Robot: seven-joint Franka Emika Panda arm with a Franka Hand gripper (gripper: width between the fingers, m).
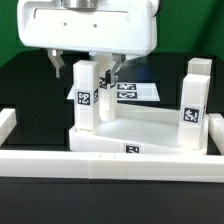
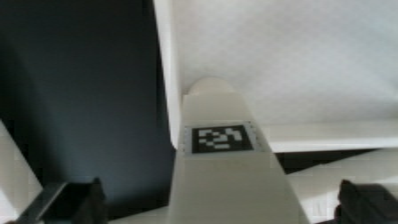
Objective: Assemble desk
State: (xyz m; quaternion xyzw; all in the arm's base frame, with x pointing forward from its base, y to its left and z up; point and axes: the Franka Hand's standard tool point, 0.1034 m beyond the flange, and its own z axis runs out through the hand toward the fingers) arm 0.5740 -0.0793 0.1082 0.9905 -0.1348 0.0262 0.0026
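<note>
Hovering above the white plastic tray-like tabletop [image 1: 140, 132], the two-finger gripper [image 1: 85, 68] has its jaws spread wide, released, on either side of a white rectangular leg block [image 1: 84, 95] standing upright on that tabletop at the exterior view's left. A second upright leg block [image 1: 193, 95] stands at the tabletop's other side. Behind the tabletop lies the marker board [image 1: 140, 91], which only the exterior view shows. The wrist view shows the tagged leg block [image 2: 222, 150] between dark fingertips [image 2: 71, 198], over the tabletop's rim [image 2: 329, 135].

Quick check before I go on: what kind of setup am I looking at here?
Most likely a lab test bench for robot assembly: a black table, white border rails fencing the work area, and square printed tags on the white desk parts.
</note>
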